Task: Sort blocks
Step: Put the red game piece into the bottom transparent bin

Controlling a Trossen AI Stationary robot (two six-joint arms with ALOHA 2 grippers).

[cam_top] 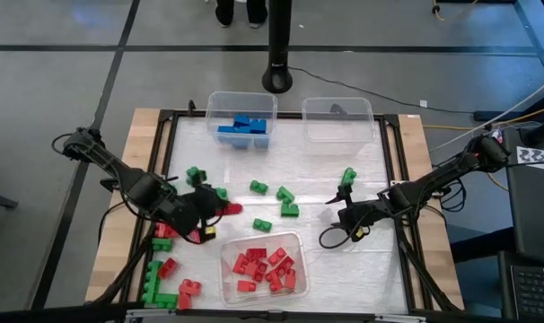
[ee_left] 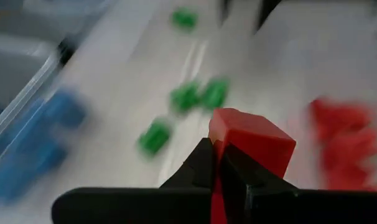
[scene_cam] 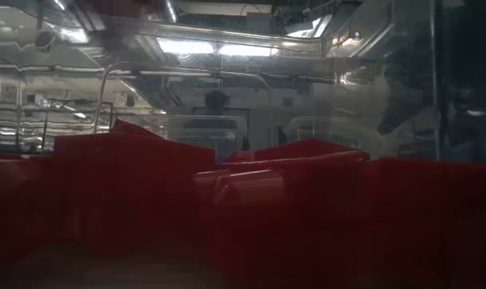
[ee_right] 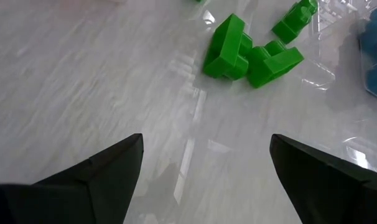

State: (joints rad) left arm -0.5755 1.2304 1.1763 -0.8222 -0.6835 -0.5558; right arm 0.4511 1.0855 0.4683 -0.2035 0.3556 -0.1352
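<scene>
My left gripper [cam_top: 214, 212] hovers over the table's left half, shut on a red block [ee_left: 253, 140], also red block [cam_top: 230, 208]. Green blocks [cam_top: 286, 194] lie scattered flat on the white mat in the middle. More red and green blocks [cam_top: 167, 266] lie at the near left. My right gripper [cam_top: 337, 215] stands open on the right, low over bare mat, with nothing between its fingers. Green blocks [ee_right: 229, 45] lie ahead of it. My left gripper pinches the red block's near corner [ee_left: 221, 138] between its two fingers [ee_left: 201, 169]. Most of the block sticks out past the fingertips. The fingers slant down from the table's left. The block is lifted clear of the mat.
A clear bin with blue blocks [cam_top: 241, 123] and a clear bin [cam_top: 337, 119] with nothing in it stand at the far edge. A clear bin [cam_top: 225, 278] of red blocks sits at the near middle and fills the low view. A black frame [cam_top: 393, 170] borders the mat.
</scene>
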